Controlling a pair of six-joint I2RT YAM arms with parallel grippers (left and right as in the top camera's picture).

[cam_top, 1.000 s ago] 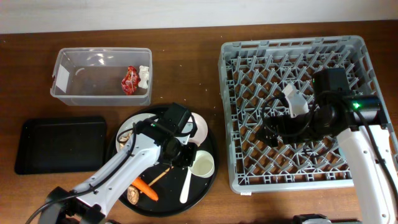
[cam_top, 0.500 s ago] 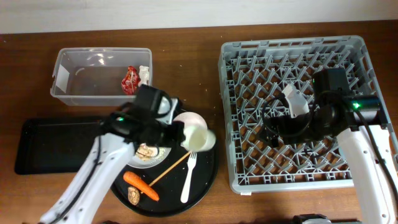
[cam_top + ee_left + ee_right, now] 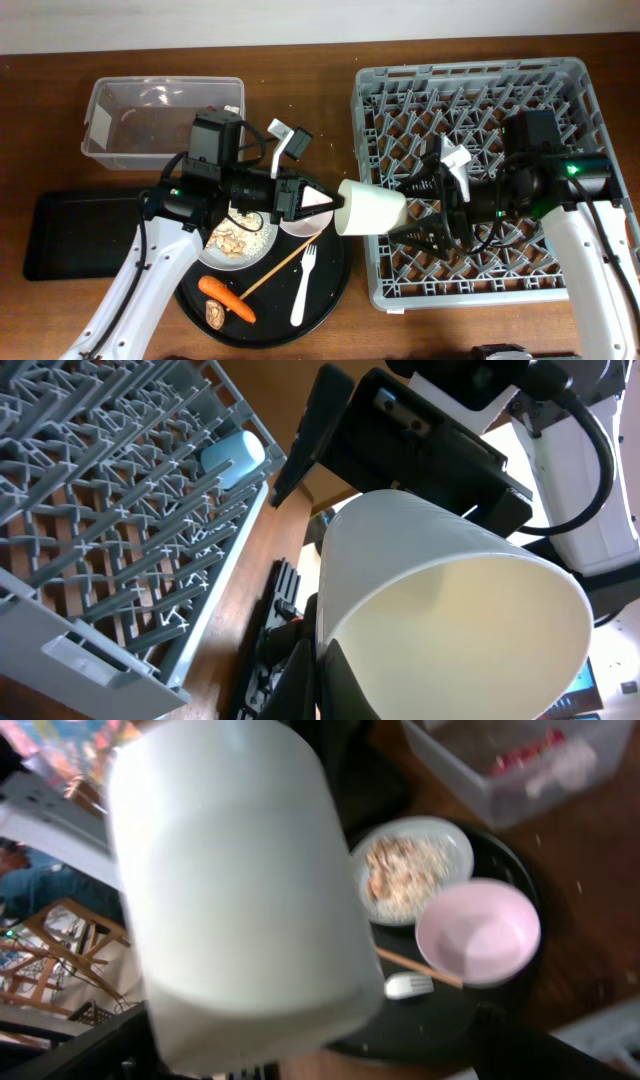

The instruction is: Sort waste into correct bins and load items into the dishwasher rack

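– Left fingers point(image 3: 316, 196): what do they carry, and since when?

– They are clamped on the rim at the mouth of the white cup point(image 3: 372, 210). A second ago this cup stood on the round black tray point(image 3: 330, 292) beside the white fork point(image 3: 303, 285). It now hangs on its side in the air, across the left rim of the dishwasher rack point(image 3: 470, 68), with its base pointing into the rack.

– And the right fingers point(image 3: 415, 236)?

– They are spread apart, one on either side of the cup's base. A second ago they hung over the middle of the rack; they have since come to its left edge to meet the cup. Whether they touch it yet cannot be told.

– What does this mean for the task?

– It reads as a hand-over. The cup is off the tray but not yet set among the pegs. The right fingers probably need to close before the left ones let go, or the cup may drop. The fork, the plate point(image 3: 240, 240) of scraps and the carrot point(image 3: 226, 297) lie on the tray, unsorted.
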